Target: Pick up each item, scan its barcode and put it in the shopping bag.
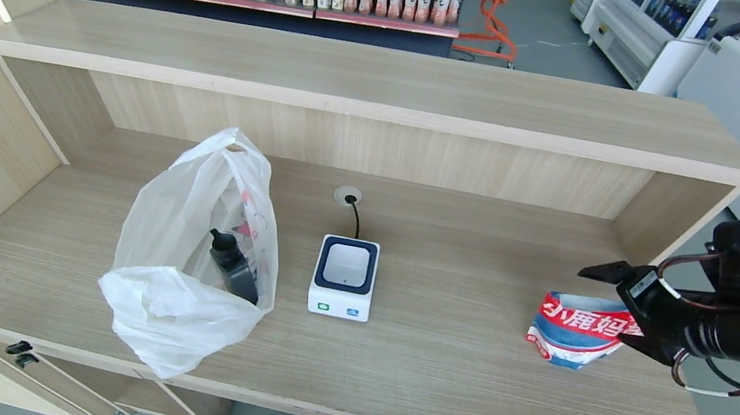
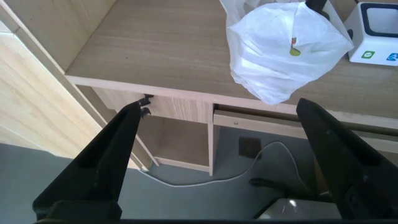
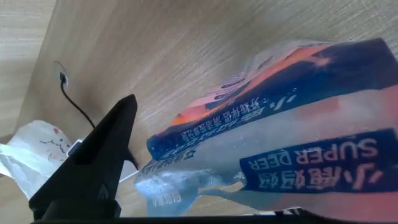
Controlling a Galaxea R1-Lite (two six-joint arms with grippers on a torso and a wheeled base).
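Pouch [image 1: 573, 330] upright on counter [image 1: 433, 373], long axis vertical, between parted right fingers [image 1: 601, 272]; left fingers [image 2: 106, 162] parted, empty.

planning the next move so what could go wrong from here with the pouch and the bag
The pouch at the right gripper is soft and glossy; it could sag or slip on the way to the scanner. The shopping bag is slumped with nothing holding it open, so the pouch may catch on its rim.
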